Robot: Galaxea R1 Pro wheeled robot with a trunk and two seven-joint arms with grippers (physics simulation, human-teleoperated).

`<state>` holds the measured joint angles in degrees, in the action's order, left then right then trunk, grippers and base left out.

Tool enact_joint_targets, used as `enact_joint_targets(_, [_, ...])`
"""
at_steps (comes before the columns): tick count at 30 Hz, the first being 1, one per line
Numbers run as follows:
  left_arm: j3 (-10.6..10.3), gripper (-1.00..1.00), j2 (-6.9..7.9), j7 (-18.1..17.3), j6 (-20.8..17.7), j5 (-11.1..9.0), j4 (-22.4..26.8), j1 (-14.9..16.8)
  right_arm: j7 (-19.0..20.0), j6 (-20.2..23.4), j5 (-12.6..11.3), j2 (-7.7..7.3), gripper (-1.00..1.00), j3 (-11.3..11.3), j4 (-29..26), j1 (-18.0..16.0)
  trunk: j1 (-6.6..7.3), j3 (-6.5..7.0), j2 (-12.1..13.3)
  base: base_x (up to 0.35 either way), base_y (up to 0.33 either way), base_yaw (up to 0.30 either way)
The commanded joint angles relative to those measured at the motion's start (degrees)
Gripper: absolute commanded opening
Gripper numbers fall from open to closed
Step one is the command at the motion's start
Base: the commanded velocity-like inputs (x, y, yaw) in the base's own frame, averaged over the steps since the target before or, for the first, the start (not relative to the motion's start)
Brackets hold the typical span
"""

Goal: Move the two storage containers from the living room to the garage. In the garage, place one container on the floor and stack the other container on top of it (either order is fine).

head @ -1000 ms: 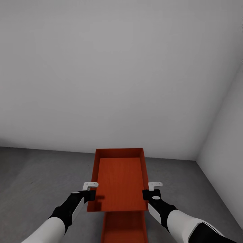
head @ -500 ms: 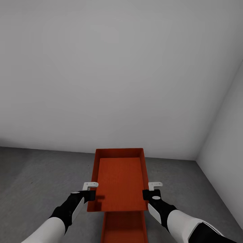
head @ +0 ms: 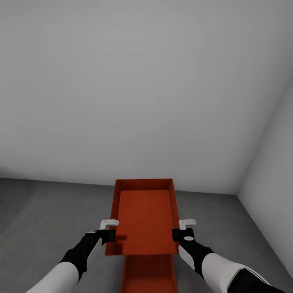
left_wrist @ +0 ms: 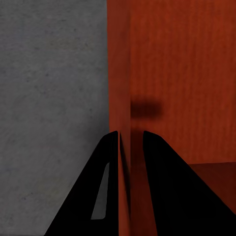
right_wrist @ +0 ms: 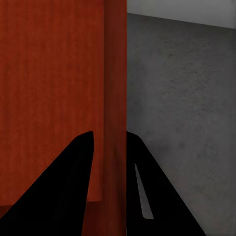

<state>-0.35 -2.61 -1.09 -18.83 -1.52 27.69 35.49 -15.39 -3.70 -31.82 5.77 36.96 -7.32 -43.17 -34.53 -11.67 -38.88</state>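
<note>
Head view: both arms reach fwd and down, w/ black wrists and white forearms, holding one orange-red storage container level above the dark grey floor. Left claw is pinched on its left wall, right claw on its right wall; in the wrist views each wall sits between two black fingers. The second container lies on the floor directly below, nearer the robot. White walls meet in a corner ahead.

Upper storage container: matt orange, finely ribbed, perhaps plastic. The floor is rough grey concrete; walls smooth matt white.
</note>
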Motion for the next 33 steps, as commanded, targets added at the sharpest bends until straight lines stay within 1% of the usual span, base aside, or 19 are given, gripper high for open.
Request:
enact_joint_targets(1, [0.60,-1.00,0.06,0.20,-0.35,-0.24,0.00,0.02,-3.24,-1.65,0.45,-0.59,-1.00,-2.24,-0.07,-0.07,-0.03,-0.08,-0.07,0.226,-0.142,0.000])
enact_joint_targets(6, [0.61,-1.00,0.06,0.08,-0.33,-0.19,0.00,0.02,-3.24,-1.69,0.45,-0.60,-1.00,-2.24,-0.07,-0.07,-0.03,-0.08,-0.07,0.140,-0.090,0.000])
enact_joint_targets(21, [0.61,-1.00,0.06,0.32,-0.32,-0.15,0.00,0.02,-3.24,-1.75,0.45,-0.61,-1.00,-2.24,-0.07,-0.07,-0.03,-0.08,-0.07,0.008,-0.008,0.000])
enact_joint_targets(29, [0.61,-1.00,0.06,0.47,-0.30,-0.14,0.00,0.02,-3.24,-1.75,0.45,-0.67,-1.00,-2.24,-0.07,-0.07,-0.03,-0.08,-0.07,0.000,-0.157,0.000])
enact_joint_targets(33, [0.61,-1.00,0.06,0.43,-0.30,-0.07,0.04,0.02,-3.24,-1.75,0.45,-0.67,-1.00,-2.24,-0.07,-0.07,-0.03,-0.08,-0.07,0.000,-0.059,0.000])
